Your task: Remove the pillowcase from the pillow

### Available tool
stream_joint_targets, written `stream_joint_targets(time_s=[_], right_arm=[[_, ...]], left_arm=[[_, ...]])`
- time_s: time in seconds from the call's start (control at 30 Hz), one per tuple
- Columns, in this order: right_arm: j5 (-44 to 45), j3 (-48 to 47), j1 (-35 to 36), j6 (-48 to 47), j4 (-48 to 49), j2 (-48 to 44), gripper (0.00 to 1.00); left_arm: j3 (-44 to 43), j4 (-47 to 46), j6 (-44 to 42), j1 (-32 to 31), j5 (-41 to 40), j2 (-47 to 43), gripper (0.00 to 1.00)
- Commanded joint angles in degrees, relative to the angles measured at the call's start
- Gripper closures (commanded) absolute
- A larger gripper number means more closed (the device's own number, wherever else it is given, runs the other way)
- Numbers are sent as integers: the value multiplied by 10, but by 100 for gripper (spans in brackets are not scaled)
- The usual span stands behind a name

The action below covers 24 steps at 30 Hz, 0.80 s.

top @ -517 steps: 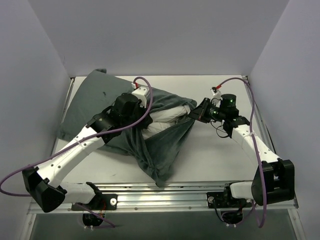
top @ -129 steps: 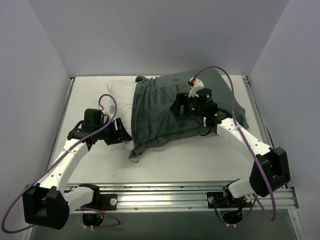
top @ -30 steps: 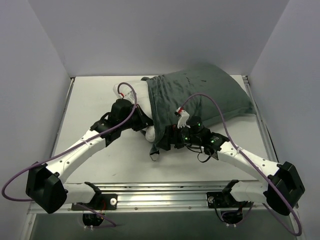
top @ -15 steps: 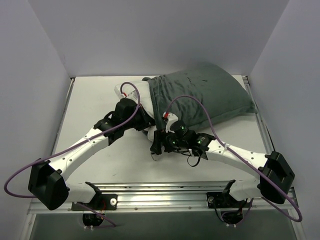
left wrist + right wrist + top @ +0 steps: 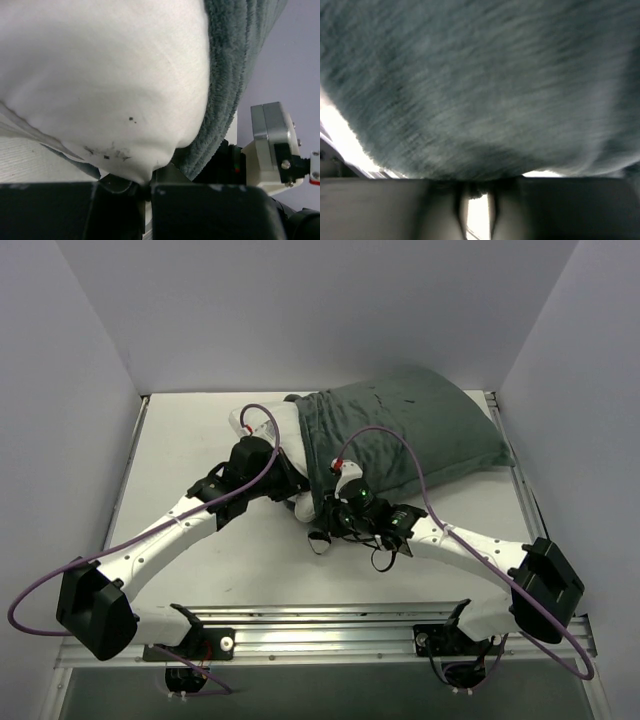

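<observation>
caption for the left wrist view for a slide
Left gripper pinching a corner of the white pillow, grey-green pillowcase alongside

White table (image 5: 190, 440); pale walls (image 5: 320, 310) enclose three sides; metal rail (image 5: 330, 625) near edge.

1. White tubular left arm (image 5: 150, 543) and matching right arm (image 5: 470, 552): glossy white links, bulky black joint housings.
2. Thin purple cable (image 5: 258, 408) arcs off the left arm; second purple cable (image 5: 385, 430) off the right.
3. Small red connector (image 5: 342, 462) at the right cable's wrist end; green indicator lights (image 5: 352, 503) close by.
4. Silver-grey metal block (image 5: 270, 132) on the right wrist, with round-head screws.
5. Left gripper (image 5: 146, 192): matte black finger blocks, pale scuff flecks along the top edges.
</observation>
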<state>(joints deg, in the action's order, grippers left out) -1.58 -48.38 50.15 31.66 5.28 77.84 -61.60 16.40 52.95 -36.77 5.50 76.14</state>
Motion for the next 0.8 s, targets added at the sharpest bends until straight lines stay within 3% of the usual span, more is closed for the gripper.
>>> stream_joint_targets(time_s=[0.0,0.03,0.17,0.27,0.3,0.53,0.77], right_arm=[[22,9,-29,12,48,0,95],[22,14,-39,14,49,-8,100],[25,36,-113,9,33,-34,100],[26,34,-209,4,-3,-50,100],[22,28,-262,3,-21,-52,100],[-6,2,-437,39,-79,-72,100],[-15,-40,-583,72,-105,-87,100]], left_arm=[[-38,-59,-5,-1,4,-24,98],[-39,-49,-9,-1,4,-24,98],[-53,13,-32,26,22,-27,98],[-59,72,-49,61,96,-35,98],[-62,88,-54,88,130,-43,98],[-70,251,-154,215,227,-132,98],[-132,406,-236,391,243,-222,98]])
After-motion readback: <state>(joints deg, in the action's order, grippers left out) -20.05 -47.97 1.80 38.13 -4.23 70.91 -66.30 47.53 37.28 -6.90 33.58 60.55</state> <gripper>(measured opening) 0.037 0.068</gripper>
